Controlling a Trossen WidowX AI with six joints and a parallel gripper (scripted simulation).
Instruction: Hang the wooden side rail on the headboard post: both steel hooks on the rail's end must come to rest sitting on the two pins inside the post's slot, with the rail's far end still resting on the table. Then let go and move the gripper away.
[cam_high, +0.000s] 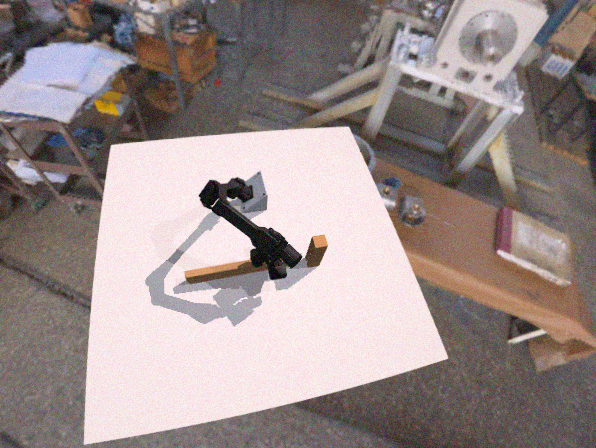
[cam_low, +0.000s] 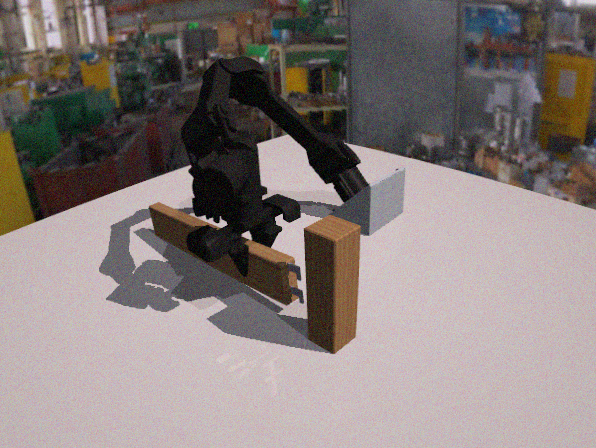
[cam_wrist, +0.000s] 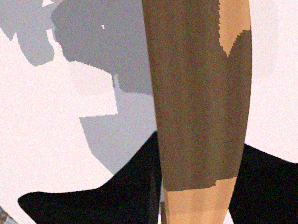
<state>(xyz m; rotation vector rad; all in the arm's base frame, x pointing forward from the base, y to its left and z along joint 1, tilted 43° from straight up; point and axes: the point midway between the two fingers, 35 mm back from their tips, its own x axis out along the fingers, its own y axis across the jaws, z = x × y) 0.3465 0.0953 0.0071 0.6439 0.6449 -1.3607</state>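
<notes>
The wooden side rail (cam_high: 212, 272) (cam_low: 272, 275) (cam_wrist: 200, 100) stands on edge, its hooked end toward the headboard post (cam_high: 316, 252) (cam_low: 332, 287). My gripper (cam_high: 265, 267) (cam_low: 254, 256) (cam_wrist: 181, 134) is shut on the rail, one finger on each side, nearer the hooked end. Two dark steel hooks (cam_low: 295, 272) stick out of that end, one above the other, just short of the upright post in the exterior view. The hooked end looks slightly raised. Whether the rail's far end touches the table is unclear. The post's slot and pins are hidden.
A grey angled plate (cam_high: 258, 194) (cam_low: 386, 205) stands on the white table (cam_high: 350, 320) (cam_low: 450, 325) behind the post and rail. My arm reaches over the rail from that side. Shadows of the arm, rail and post fall on the table beside the rail.
</notes>
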